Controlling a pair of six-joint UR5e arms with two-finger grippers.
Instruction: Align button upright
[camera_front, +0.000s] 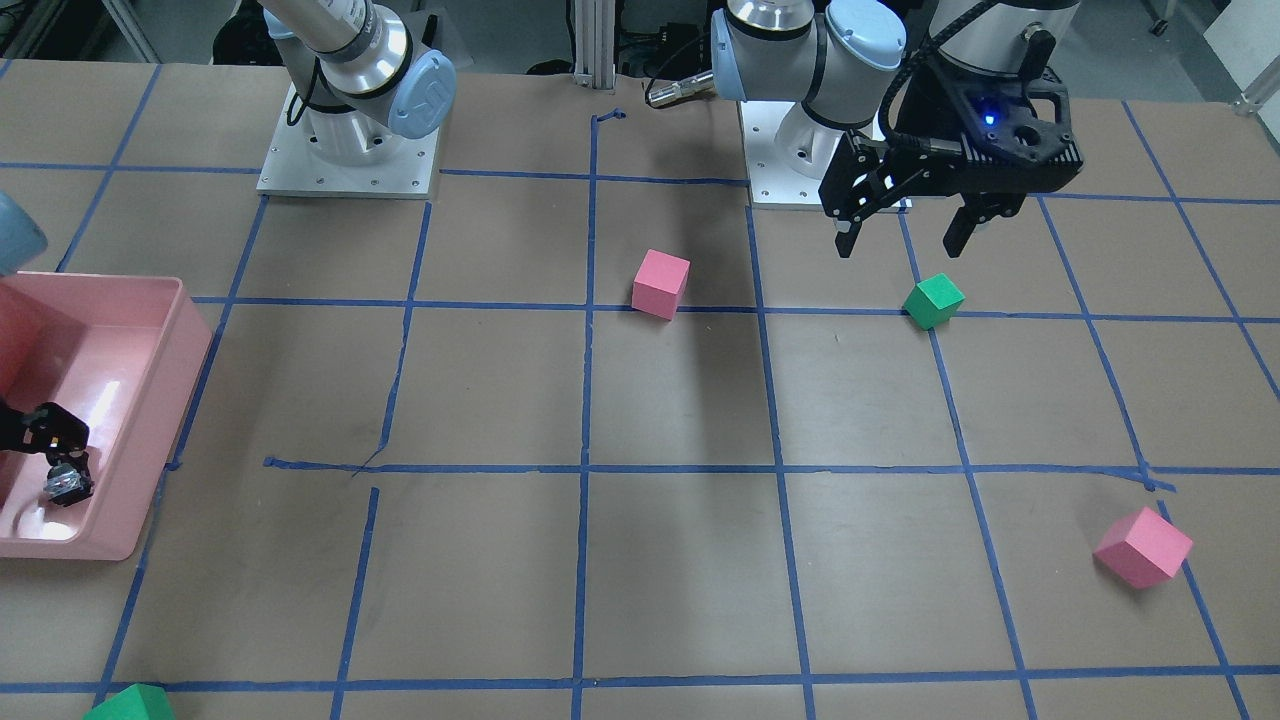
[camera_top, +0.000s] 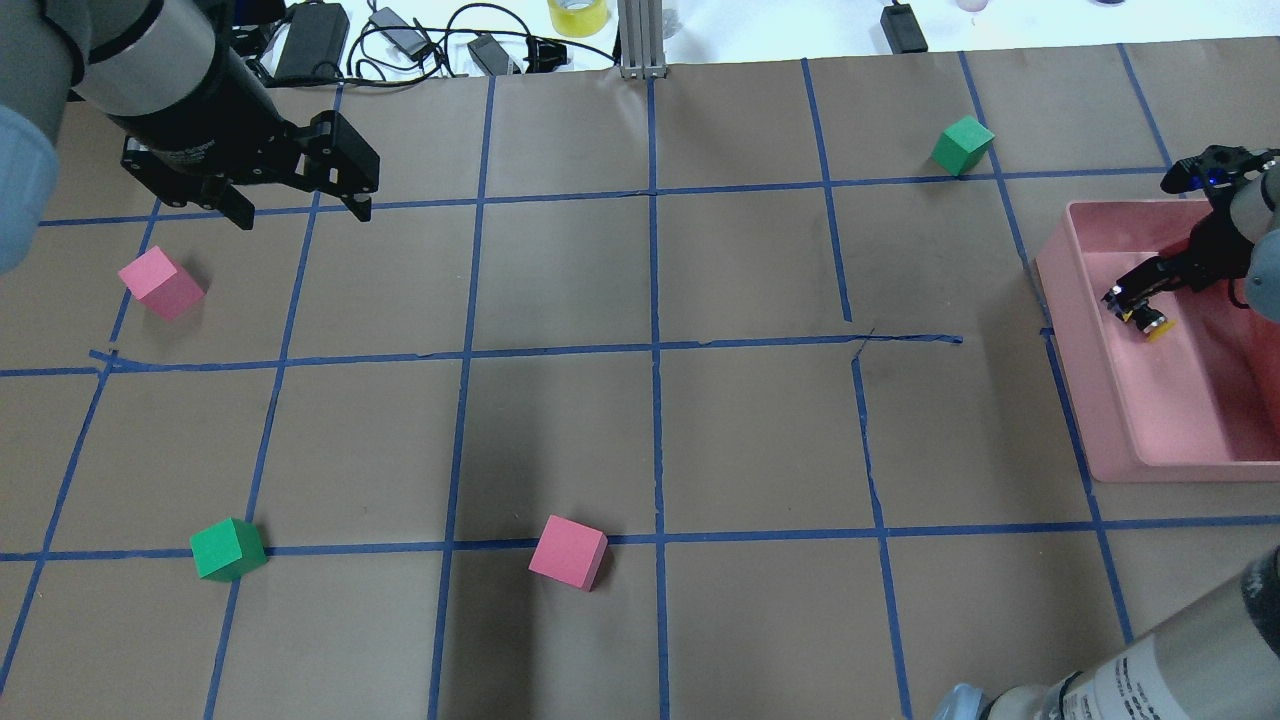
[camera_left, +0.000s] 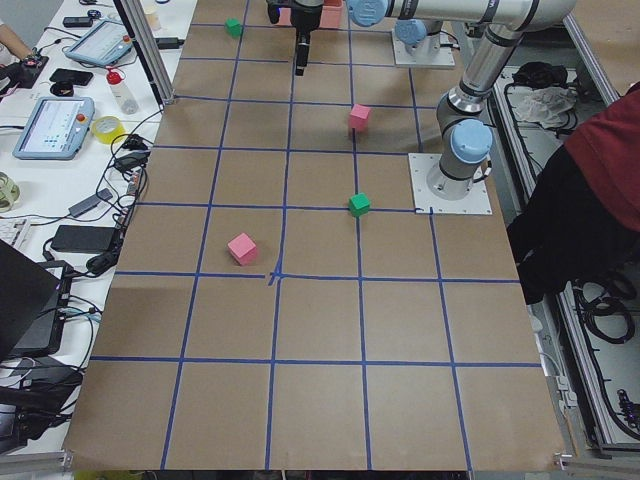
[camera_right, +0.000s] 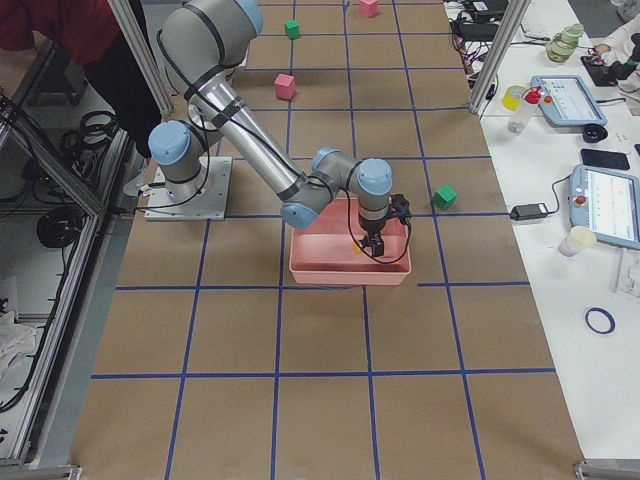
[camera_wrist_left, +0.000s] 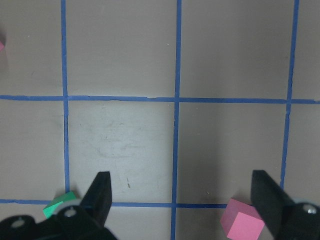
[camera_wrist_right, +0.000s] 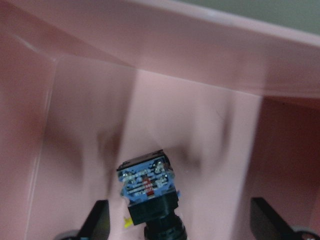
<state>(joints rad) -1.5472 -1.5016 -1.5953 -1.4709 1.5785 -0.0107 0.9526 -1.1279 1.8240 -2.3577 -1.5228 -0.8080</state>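
Right at your right hand (camera_wrist_right: 180, 176), the fingers (camera_wrist_right: 100, 220) are spread wide and grip nothing. I'd say that's so they can straddle the button (camera_wrist_right: 147, 182) before closing. In the right wrist view the button sits between them, nearer the finger on that view's left side, and neither one touches it.

It isn't upright. Its terminal base is turned up toward the camera, and the yellow cap (camera_top: 1160, 330) pokes out low at the other end, so it looks tipped over on the floor of the bin (camera_top: 1085, 400). That explains why your arm reaches down inside the pink walls.

The bin wall rises just beyond the button, so by my reckoning you have little room to swing it up on that side.

Farther out, across the tabletop (camera_top: 560, 430), your left hand (camera_wrist_left: 180, 173) hovers with its fingers apart and holds nothing. It looks parked clear of the work. A green cube (camera_front: 933, 300) lies near it, with pink cubes (camera_front: 660, 284) scattered around.
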